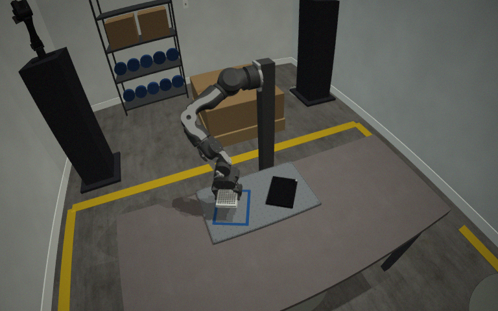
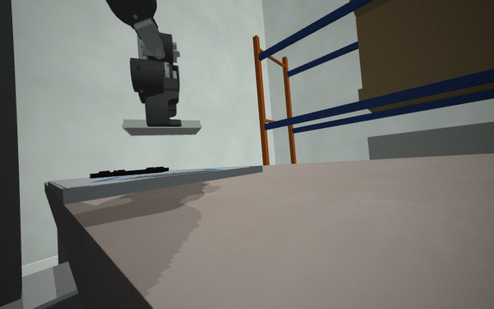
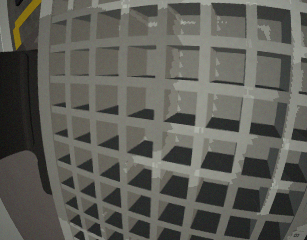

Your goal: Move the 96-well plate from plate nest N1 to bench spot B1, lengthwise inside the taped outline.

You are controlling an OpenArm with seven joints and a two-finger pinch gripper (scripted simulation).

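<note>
Over the grey perforated deck mat (image 1: 305, 200), the dark two-finger gripper (image 1: 226, 192) is carrying the white gridded 96-well plate (image 1: 226, 198), its fingers closed on the plate's sides and holding it level, well above the deck in the exterior view (image 2: 161, 128). From the top camera the plate is hanging over the 12 o'clock end of the blue taped rectangular outline (image 1: 248, 208), with the flat black plate nest (image 1: 281, 192) standing apart at the outline's 3 o'clock.

To do this step well, I judge the arm should be shifting the plate toward 6 o'clock until it is centring over the outline, turning it so its long sides are running along the outline's long sides, then lowering it flat before releasing.

The plate is sitting directly beneath the wrist, its wells (image 3: 173, 127) filling the wrist view, gripped across its width near the middle.
</note>
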